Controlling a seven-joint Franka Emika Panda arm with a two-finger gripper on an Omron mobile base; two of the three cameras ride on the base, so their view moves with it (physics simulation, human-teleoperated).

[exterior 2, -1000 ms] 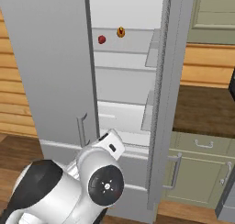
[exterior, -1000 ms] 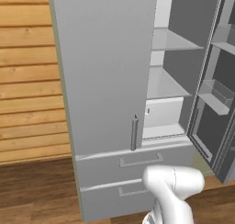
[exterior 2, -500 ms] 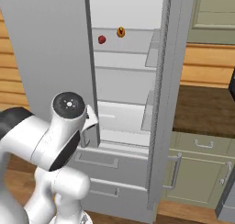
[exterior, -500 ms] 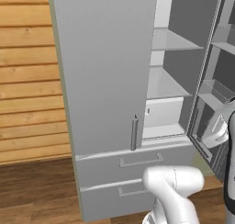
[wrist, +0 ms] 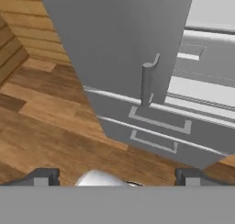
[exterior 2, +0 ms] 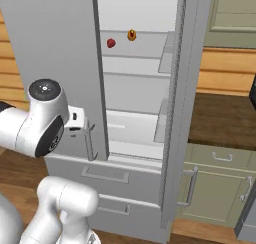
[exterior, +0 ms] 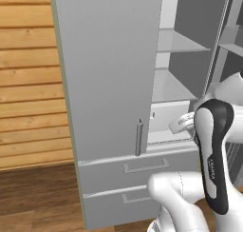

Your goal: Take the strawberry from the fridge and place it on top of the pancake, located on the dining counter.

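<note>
A home kitchen: tall grey fridge with its right door open at twelve o'clock, green cabinets at four o'clock, wood-plank floor underfoot.

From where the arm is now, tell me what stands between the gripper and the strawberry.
The fridge's closed left door. The open gripper is low, facing that door's handle and the drawers. The strawberry sits on an upper shelf behind the open right door, beside the hot dog.

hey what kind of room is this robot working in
Most likely a home kitchen. A tall grey fridge stands with its right door open, a strawberry on an upper shelf, pale green base cabinets beside it and wood plank flooring below.
</note>
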